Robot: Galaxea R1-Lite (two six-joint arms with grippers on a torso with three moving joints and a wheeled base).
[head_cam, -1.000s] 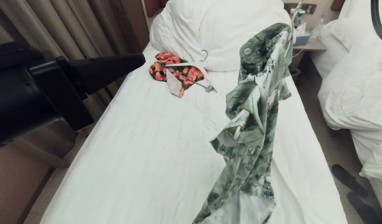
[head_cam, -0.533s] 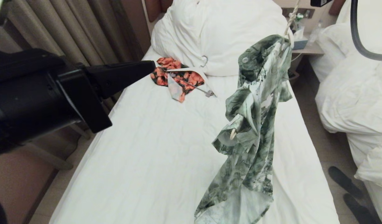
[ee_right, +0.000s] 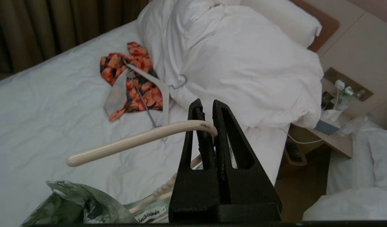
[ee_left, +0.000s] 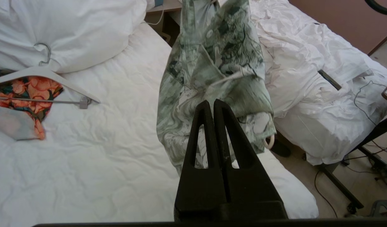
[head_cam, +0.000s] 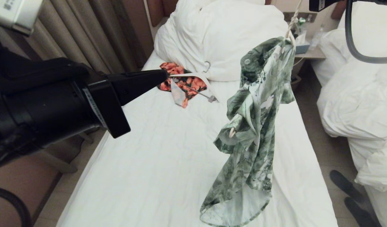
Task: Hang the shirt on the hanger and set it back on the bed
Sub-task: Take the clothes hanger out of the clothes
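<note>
The jaws of the right gripper (ee_right: 209, 108) are seen clamped on the curved hook of the hanger (ee_right: 133, 140), and the shirt (head_cam: 253, 126) is carried hanging on it, bunched and lopsided, above the bed (head_cam: 168, 151). The jaws of the left gripper (ee_left: 214, 105) are pressed together on nothing, level and near the cloth but apart from it. Over the last second the whole head view has been shifted, the bed dropping lower, so the camera has moved, not the things. The hanging looks done; only the laying down is judged left.
</note>
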